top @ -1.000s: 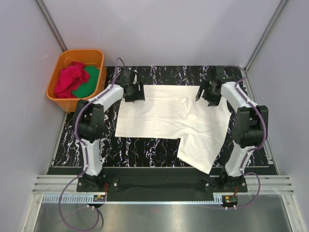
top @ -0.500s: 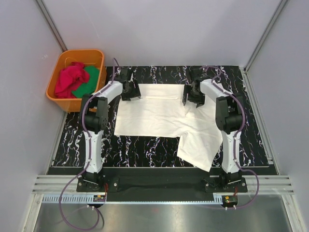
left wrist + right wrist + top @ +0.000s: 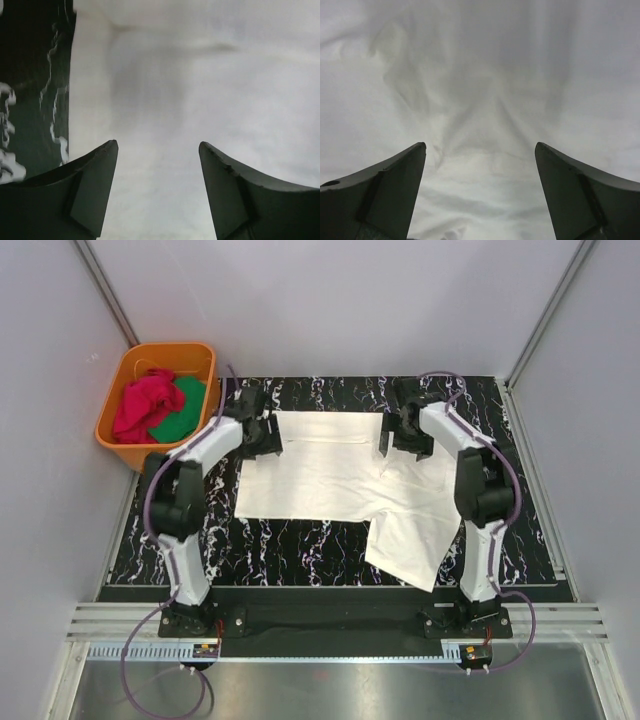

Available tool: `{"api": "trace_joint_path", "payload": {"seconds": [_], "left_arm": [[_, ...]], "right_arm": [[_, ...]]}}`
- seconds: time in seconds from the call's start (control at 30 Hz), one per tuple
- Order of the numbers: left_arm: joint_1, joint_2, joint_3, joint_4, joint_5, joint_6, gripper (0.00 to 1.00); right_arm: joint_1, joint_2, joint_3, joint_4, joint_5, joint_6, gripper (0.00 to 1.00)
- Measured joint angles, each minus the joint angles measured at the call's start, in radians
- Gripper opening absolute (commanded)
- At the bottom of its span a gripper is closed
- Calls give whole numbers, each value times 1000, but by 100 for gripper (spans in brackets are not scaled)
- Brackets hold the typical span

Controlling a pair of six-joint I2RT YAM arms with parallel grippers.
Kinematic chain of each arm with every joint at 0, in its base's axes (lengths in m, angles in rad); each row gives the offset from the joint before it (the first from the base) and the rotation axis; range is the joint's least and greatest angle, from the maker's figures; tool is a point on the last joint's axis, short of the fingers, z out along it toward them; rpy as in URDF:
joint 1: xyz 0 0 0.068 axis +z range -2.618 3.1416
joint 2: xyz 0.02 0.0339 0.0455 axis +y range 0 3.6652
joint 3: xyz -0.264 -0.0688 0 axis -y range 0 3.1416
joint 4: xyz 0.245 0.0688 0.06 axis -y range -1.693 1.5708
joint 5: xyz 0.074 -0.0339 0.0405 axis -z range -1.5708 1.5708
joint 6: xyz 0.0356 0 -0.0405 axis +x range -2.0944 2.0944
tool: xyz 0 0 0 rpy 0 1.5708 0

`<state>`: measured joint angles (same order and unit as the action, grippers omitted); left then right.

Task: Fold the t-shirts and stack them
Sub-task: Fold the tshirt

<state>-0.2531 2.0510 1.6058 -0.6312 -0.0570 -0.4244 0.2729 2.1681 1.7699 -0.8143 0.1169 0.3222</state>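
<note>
The cream-white t-shirt [image 3: 330, 475] lies spread on the black marbled table, with one flap [image 3: 410, 545] trailing toward the near right. My left gripper [image 3: 262, 436] is at its far left corner, open just above the cloth [image 3: 200, 90], nothing between its fingers [image 3: 97, 192]. My right gripper [image 3: 396, 440] is over the far right part, also open, above wrinkled white cloth [image 3: 480, 100]. A crumpled red t-shirt [image 3: 140, 405] lies in the tub.
The orange plastic tub [image 3: 120, 445] stands off the table's far left corner and also holds green cloth [image 3: 182, 410]. Black marbled table top [image 3: 300, 545] shows around the shirt. Grey walls close in the back and both sides.
My right gripper slid left along the shirt's far edge and its jaws spread wider. My left gripper shifted slightly left. The shirt's right part drew inward a little.
</note>
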Motion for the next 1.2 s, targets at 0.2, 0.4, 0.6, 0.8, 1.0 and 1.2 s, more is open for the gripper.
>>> {"api": "trace_joint_path", "payload": {"seconds": [0.2,0.4,0.6,0.8,1.0,1.2], "left_arm": [[-31,-524,-458,71,10,-89,67],[82,-763,-773,124,39,-177,62],[177,-779,-850,130,65,-187,63],[201,-756,-871,187,100,-208,62],[202,-682,-891,195,109,-240,54],[202,-639,-895,207,103,-261,50]], "right_arm": [[-29,-409,-275,-25,-5,59,91],[-121,-796,-620,-19,-37,187,72],[-201,-1006,-957,-41,-69,322,50],[-250,-1146,-1103,-56,-77,463,54],[-256,-1173,-1147,-74,-42,589,57],[-260,-1168,-1163,-78,-18,644,57]]}}
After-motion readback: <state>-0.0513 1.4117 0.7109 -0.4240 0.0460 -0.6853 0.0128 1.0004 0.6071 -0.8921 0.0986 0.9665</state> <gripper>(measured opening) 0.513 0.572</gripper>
